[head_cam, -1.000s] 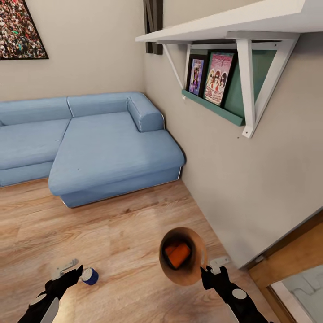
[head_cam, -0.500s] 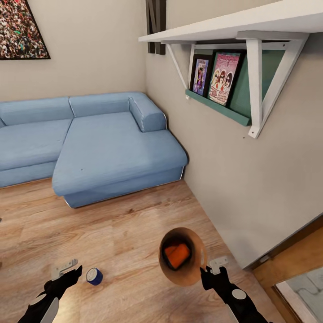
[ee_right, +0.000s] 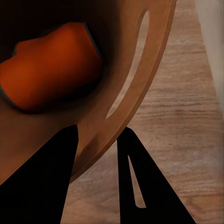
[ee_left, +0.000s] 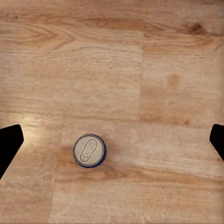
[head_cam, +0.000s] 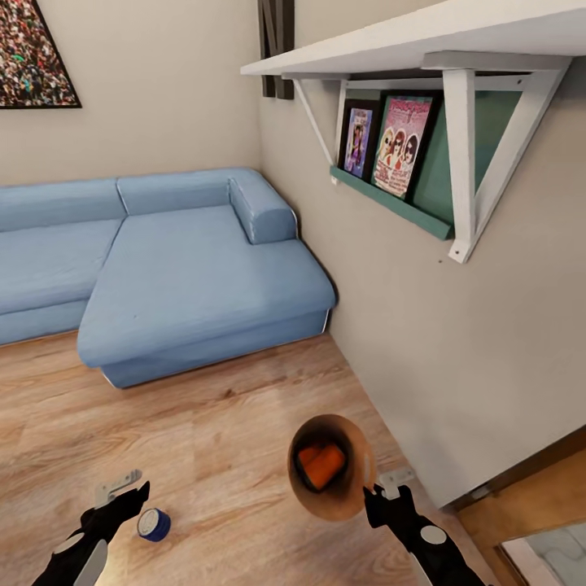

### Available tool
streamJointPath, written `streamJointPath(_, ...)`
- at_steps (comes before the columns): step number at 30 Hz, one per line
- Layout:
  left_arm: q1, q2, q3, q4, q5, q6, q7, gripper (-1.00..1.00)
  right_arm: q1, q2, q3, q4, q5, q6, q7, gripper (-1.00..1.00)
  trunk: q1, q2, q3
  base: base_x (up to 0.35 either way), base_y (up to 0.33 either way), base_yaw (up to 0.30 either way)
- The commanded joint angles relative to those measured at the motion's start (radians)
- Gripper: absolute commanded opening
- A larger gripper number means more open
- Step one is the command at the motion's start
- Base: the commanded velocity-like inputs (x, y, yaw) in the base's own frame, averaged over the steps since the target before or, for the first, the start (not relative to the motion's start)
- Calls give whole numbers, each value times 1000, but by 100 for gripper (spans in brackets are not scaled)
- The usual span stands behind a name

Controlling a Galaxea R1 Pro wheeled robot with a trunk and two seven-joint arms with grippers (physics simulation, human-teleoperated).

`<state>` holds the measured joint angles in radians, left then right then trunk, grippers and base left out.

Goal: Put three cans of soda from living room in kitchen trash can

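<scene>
The blue can (ee_left: 89, 150) stands upright on the floor directly below the released left claw (ee_left: 112, 140), while the right claw (ee_right: 98, 154) grips the bin (head_cam: 358, 480) rim.

This is a home living room. A big light-blue corner sofa (head_cam: 163, 268) sits in the room's corner on a wood-plank floor (head_cam: 212, 456). Above the sofa hangs a crowd photo (head_cam: 32, 53). On the wall right of the sofa, a white shelf (head_cam: 423, 41) on brackets tops a green ledge (head_cam: 391, 203) with framed pictures (head_cam: 396, 146).
</scene>
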<state>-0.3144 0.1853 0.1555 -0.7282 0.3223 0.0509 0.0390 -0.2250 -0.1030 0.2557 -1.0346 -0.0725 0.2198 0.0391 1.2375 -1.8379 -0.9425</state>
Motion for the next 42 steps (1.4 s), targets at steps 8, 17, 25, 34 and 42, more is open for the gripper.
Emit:
streamJointPath(8, 0, 2, 6, 1, 1, 3, -5, 100, 0, 0, 0, 1, -4, 0, 4, -100, 0, 0, 0, 186, 119, 4)
streamJointPath(17, 0, 0, 4, -1, 1, -2, 1, 100, 0, 9, 0, 1, -4, -1, 4, -100, 0, 0, 1, 85, 59, 189)
streamJointPath(25, 0, 0, 4, 0, -1, 1, 1, 100, 0, 11, 0, 1, -4, -1, 4, -100, 0, 0, 3, 82, 3, 160)
streamJointPath(34, 0, 0, 0, 0, 0, -5, 3, 100, 0, 11, 0, 2, -4, -1, 4, -100, 0, 0, 4, 167, -30, 14)
streamJointPath(42, 0, -1, -1, 0, 1, -11, 2, 100, 0, 11, 28, 16, -4, -2, 4, -100, 0, 0, 4, 13, -5, 1)
